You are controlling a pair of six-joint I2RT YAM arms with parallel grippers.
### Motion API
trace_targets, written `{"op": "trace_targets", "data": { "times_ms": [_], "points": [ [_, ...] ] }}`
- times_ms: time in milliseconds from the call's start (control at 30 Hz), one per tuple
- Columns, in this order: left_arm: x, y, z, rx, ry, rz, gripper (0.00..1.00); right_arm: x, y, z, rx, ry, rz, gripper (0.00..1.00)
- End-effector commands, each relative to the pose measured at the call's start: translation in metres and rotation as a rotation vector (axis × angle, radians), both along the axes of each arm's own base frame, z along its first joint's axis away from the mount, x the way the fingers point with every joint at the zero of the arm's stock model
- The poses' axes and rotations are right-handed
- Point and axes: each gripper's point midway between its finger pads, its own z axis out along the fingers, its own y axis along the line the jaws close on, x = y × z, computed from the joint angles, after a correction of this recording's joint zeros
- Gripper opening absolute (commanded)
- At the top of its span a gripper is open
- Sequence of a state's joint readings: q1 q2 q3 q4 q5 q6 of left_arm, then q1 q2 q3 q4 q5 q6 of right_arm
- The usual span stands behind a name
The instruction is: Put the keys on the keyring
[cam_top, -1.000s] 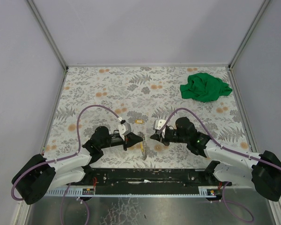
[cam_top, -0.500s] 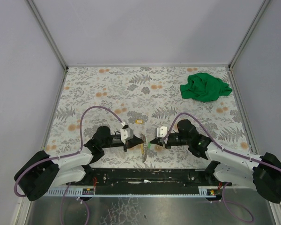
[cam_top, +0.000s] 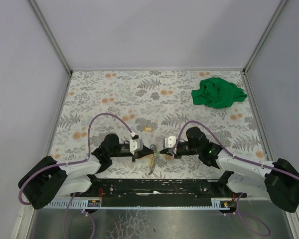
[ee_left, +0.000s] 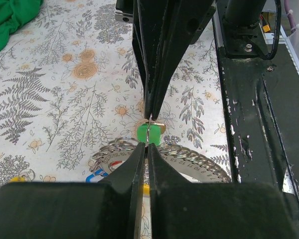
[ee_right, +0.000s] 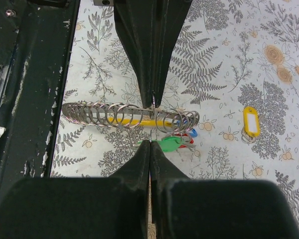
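My left gripper [cam_top: 150, 148] and right gripper [cam_top: 159, 151] meet tip to tip near the table's front edge, both shut. A thin silvery keyring [ee_left: 148, 133] stands edge-on between the two sets of tips; the left fingers [ee_left: 139, 164] pinch its near side. The green-tagged key [ee_right: 169, 144] hangs at the right fingertips [ee_right: 150, 149]; it also shows in the left wrist view [ee_left: 157, 134]. Red [ee_right: 182, 140] and blue [ee_right: 192, 133] tags lie beside it. The yellow-tagged key [ee_right: 250, 122] lies apart on the table, also in the top view [cam_top: 148, 129].
A curved row of many silvery rings [ee_right: 104, 114] hangs at the gripper tips. A green cloth [cam_top: 219, 92] sits at the far right. The black base rail [ee_left: 254, 99] runs along the near edge.
The right gripper has moved down and toward the near edge, its tips still close to the left gripper's tips. The left gripper has shifted slightly down with it.
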State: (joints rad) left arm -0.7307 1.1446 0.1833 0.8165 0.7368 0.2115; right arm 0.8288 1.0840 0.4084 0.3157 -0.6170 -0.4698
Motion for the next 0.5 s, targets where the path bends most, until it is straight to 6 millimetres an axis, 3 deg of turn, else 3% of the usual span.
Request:
{"op": "trace_targets", "data": {
  "times_ms": [0, 467],
  "points": [
    [0.001, -0.004, 0.016, -0.054, -0.094, -0.018, 0.0, 0.007, 0.011, 0.026, 0.052, -0.078, 0.016, 0.0],
    [0.004, -0.004, 0.015, -0.051, -0.079, -0.002, 0.0, 0.005, 0.013, 0.037, 0.095, -0.114, 0.023, 0.0]
  ]
}}
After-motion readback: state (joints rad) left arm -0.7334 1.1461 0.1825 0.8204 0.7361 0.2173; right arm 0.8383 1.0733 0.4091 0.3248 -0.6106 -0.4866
